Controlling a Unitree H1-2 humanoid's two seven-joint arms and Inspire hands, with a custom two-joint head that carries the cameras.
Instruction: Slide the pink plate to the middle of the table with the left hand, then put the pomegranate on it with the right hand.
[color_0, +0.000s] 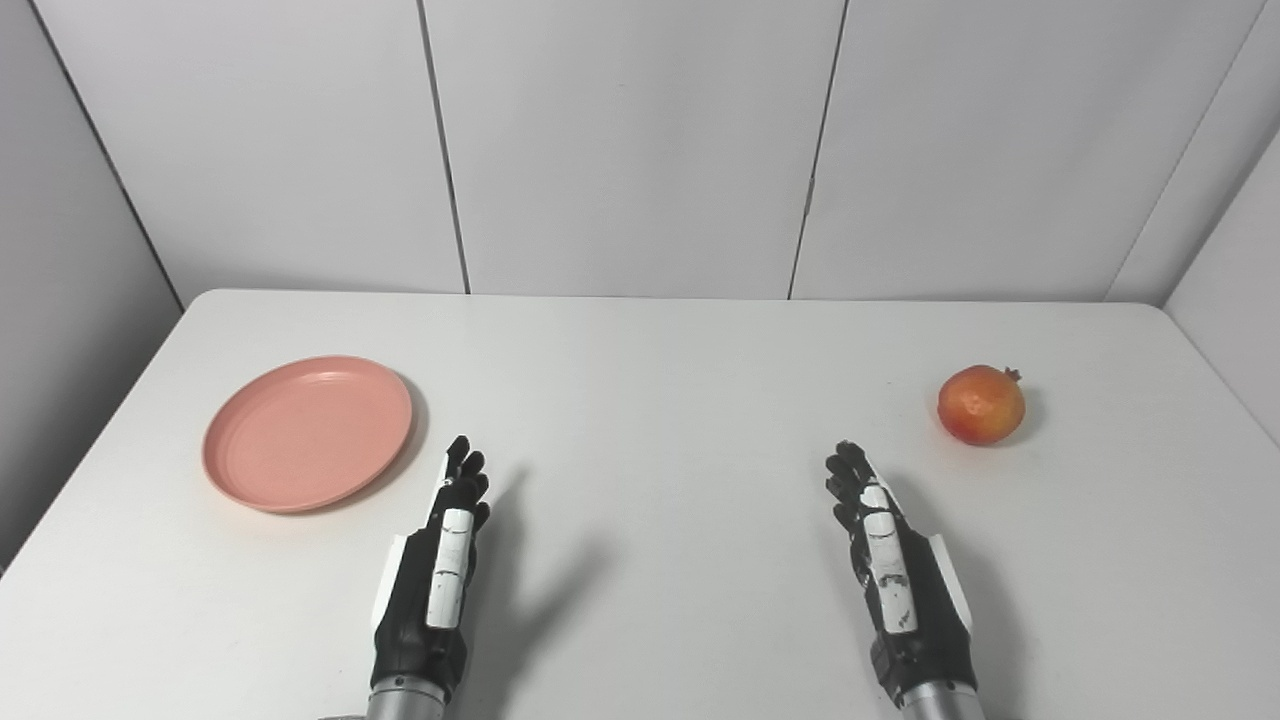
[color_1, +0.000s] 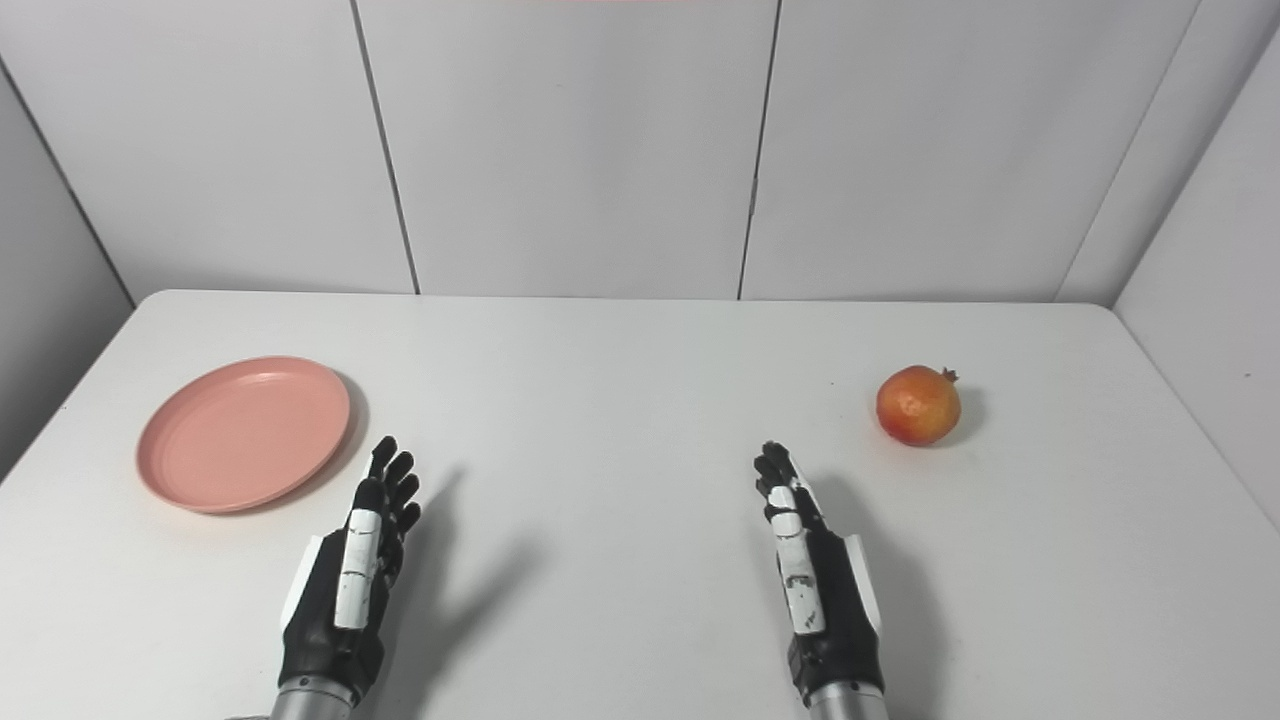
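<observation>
A pink plate (color_0: 308, 432) lies flat on the left side of the white table (color_0: 650, 400). A red-orange pomegranate (color_0: 981, 404) rests on the right side. My left hand (color_0: 440, 560) hovers near the front edge, just right of the plate and apart from it, fingers stretched forward, holding nothing. My right hand (color_0: 885, 560) is held the same way, open, a short way in front and to the left of the pomegranate, not touching it.
Grey wall panels (color_0: 640, 150) stand behind the table and along both sides. The table's left edge runs close by the plate, and its right edge passes near the pomegranate.
</observation>
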